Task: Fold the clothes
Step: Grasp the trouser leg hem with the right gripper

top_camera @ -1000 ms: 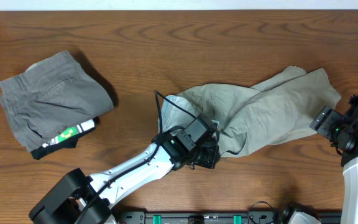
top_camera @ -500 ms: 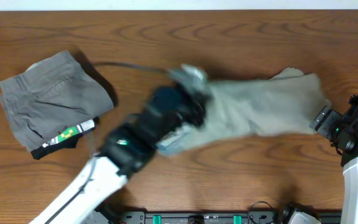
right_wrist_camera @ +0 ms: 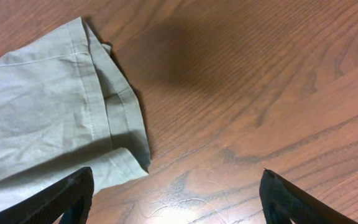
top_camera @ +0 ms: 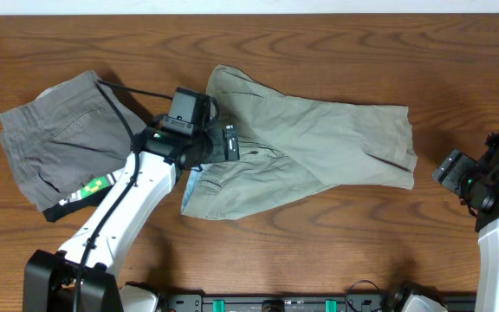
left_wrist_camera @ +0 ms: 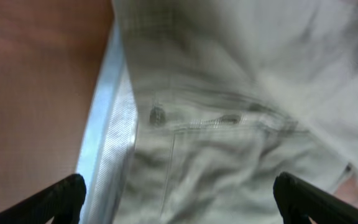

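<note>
The clothes [top_camera: 319, 147], a pale khaki-green pair of shorts, lie spread across the middle of the table with the waist at the left and the leg hems at the right. My left gripper [top_camera: 232, 143] hovers over the waist end. In the left wrist view the left gripper [left_wrist_camera: 179, 193] is open, with nothing between its fingers, and the fabric [left_wrist_camera: 229, 93] and the striped waistband lining [left_wrist_camera: 107, 143] lie beneath it. My right gripper [top_camera: 449, 169] stands at the table's right side. The right wrist view shows the right gripper [right_wrist_camera: 176, 186] open over bare wood, beside a leg hem [right_wrist_camera: 42, 112].
Darker grey folded shorts [top_camera: 68, 143] with a black waistband lie at the left, close to the left arm's cable. The wooden table [top_camera: 319, 52] shows bare along the back and in front of the garment.
My left gripper carried the bunched garment up and to the left, then opened and let it go. The garment now lies spread out. The right arm has not moved.
</note>
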{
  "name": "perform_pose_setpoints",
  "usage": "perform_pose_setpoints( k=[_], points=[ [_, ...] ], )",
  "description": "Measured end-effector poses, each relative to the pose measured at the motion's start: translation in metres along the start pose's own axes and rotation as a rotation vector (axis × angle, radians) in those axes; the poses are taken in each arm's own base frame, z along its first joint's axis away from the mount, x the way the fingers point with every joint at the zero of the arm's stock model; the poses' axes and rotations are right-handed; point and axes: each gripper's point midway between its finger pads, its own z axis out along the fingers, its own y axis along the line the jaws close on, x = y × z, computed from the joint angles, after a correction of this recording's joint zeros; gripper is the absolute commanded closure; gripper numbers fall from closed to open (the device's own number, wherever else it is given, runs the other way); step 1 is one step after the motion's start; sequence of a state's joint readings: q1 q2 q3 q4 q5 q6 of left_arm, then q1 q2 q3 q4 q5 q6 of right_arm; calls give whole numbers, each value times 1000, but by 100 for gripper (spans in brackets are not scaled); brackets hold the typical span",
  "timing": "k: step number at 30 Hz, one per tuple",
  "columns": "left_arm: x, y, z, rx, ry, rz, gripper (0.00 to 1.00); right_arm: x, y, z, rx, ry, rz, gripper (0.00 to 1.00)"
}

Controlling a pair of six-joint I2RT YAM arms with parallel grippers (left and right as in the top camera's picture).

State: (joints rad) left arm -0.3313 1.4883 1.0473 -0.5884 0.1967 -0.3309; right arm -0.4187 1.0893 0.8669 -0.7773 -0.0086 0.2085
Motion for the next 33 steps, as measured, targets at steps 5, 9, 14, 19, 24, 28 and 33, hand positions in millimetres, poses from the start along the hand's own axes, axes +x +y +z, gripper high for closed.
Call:
perform_pose_setpoints(
  k=[5, 9, 14, 19, 24, 28, 33],
  points=[
    [11, 2, -1, -3, 47, 0, 2, 2, 2, 0, -14, 7, -12, 21],
    [17, 4, -2, -9, 71, 3, 2, 10, 10, 1, -59, 46, -29, 20],
    [20, 4, -2, -9, 82, 2, 2, 22, 22, 15, -131, 134, -51, 20],
    [22, 4, -2, -9, 92, 0, 2, 42, 36, 41, -207, 269, -56, 22],
    [24, 4, -2, -9, 98, -1, 2, 57, 60, 68, -326, 366, -84, 27],
    [24, 4, -3, -9, 100, -1, 2, 68, 73, 85, -388, 422, -111, 54],
    [24, 5, -3, -10, 101, -1, 2, 80, 93, 92, -484, 465, -148, 99]
  ],
)
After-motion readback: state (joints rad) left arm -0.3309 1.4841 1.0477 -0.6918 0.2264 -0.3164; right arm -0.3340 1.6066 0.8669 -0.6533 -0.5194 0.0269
